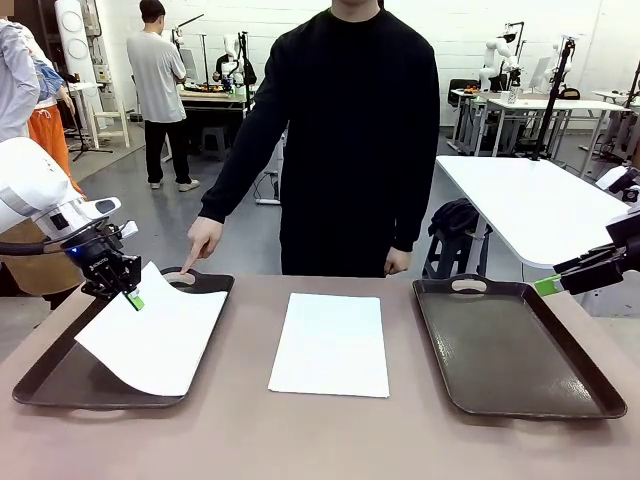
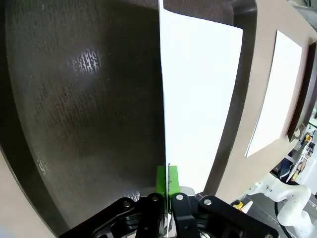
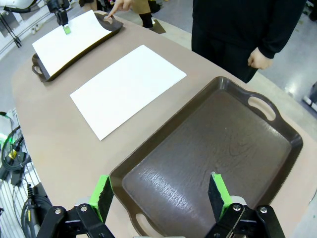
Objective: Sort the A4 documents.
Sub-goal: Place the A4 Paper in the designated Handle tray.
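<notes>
My left gripper (image 1: 133, 298) is shut on the edge of a white A4 sheet (image 1: 155, 340), holding it over the left dark brown tray (image 1: 60, 385). In the left wrist view the sheet (image 2: 198, 99) runs up from the closed green pads (image 2: 161, 179) above the tray floor (image 2: 74, 124). A second A4 sheet (image 1: 331, 343) lies flat on the table between the trays. My right gripper (image 1: 548, 285) hangs open at the right edge, above the near end of the right tray (image 3: 213, 153); its green pads (image 3: 218, 191) stand wide apart with nothing between them.
A person in black stands at the far side, one finger (image 1: 190, 265) pressing on the left tray's far handle (image 1: 180, 279); the other hand (image 1: 397, 262) hangs by the table edge. The right tray (image 1: 510, 345) holds nothing. Cables (image 3: 12, 148) hang off the table's side.
</notes>
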`<move>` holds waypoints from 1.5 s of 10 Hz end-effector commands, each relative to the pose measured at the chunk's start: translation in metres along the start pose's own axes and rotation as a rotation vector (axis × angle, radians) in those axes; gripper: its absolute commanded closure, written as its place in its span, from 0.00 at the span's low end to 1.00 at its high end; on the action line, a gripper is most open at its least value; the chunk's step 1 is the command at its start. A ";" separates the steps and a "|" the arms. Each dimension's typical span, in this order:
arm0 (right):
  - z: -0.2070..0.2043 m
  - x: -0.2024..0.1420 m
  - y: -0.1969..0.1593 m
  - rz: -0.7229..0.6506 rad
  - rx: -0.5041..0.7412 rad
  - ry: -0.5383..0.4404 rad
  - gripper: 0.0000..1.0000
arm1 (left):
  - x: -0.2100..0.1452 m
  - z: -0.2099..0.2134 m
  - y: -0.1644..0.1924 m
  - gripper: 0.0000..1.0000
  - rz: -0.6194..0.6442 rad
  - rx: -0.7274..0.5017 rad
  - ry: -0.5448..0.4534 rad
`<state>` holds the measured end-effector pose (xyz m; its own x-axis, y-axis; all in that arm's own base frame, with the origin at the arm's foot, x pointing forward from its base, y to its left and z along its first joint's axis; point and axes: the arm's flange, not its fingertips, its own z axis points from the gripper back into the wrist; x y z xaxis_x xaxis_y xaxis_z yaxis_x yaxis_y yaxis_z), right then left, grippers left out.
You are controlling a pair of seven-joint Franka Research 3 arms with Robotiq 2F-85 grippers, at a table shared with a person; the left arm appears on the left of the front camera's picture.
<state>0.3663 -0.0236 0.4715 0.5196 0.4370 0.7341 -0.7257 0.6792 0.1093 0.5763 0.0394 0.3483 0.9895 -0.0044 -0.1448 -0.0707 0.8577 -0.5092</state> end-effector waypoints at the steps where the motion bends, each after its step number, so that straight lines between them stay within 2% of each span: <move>1: -0.003 0.000 -0.004 0.008 0.016 -0.017 0.00 | -0.003 -0.001 0.003 0.99 0.049 0.070 -0.003; 8: -0.003 0.000 -0.004 0.008 0.016 -0.017 0.00 | 0.007 -0.012 0.017 0.99 0.097 0.094 -0.014; 13: -0.003 0.000 -0.004 0.008 0.016 -0.017 0.00 | 0.004 0.004 0.016 0.50 0.095 0.165 -0.019; 14: -0.003 0.000 -0.004 0.008 0.016 -0.017 0.00 | 0.004 0.004 0.015 0.58 0.102 0.184 -0.015; 15: -0.003 0.000 -0.004 0.008 0.016 -0.017 0.00 | 0.005 0.005 0.016 0.30 0.105 0.199 -0.012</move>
<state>0.3663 -0.0236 0.4714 0.5196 0.4371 0.7341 -0.7258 0.6792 0.1094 0.5798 0.0560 0.3378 0.9839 0.0722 -0.1637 -0.1269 0.9264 -0.3545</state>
